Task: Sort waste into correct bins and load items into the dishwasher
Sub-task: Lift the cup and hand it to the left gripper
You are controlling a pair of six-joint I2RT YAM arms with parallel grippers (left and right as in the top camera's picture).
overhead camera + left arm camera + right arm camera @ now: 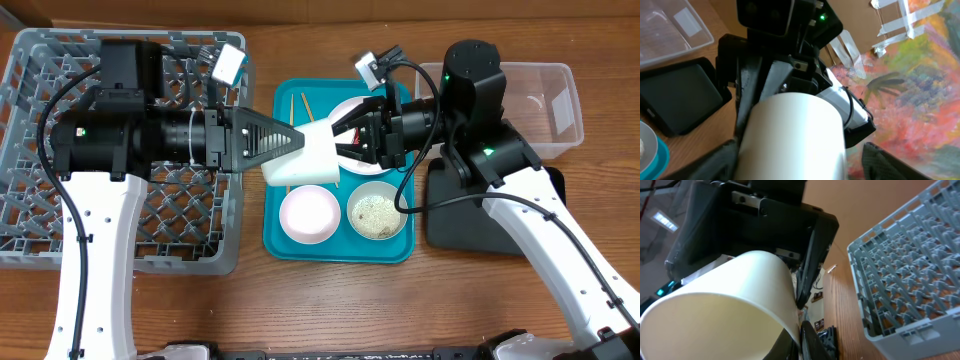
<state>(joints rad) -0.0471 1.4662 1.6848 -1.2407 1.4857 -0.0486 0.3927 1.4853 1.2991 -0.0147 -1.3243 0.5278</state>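
A white cup [300,162] hangs over the teal tray [275,238], held by my right gripper. My left gripper [297,142] is closing around its body, seen in the left wrist view [795,135]. My right gripper [347,137] pinches its rim, seen in the right wrist view [725,300]. A pinkish-white round dish [308,215] and a small bowl of rice grains [377,213] sit at the tray's front. A white plate [350,108] is partly hidden behind the right gripper. Two chopsticks [298,108] lie at the tray's back left. No wrapper or napkin shows clearly.
The grey dish rack [30,235] fills the left side and shows in the right wrist view [900,270]. The clear tub [560,90] stands at the back right with the black tray [450,222] in front of it. Both show in the left wrist view, tub [670,25] and tray [675,95].
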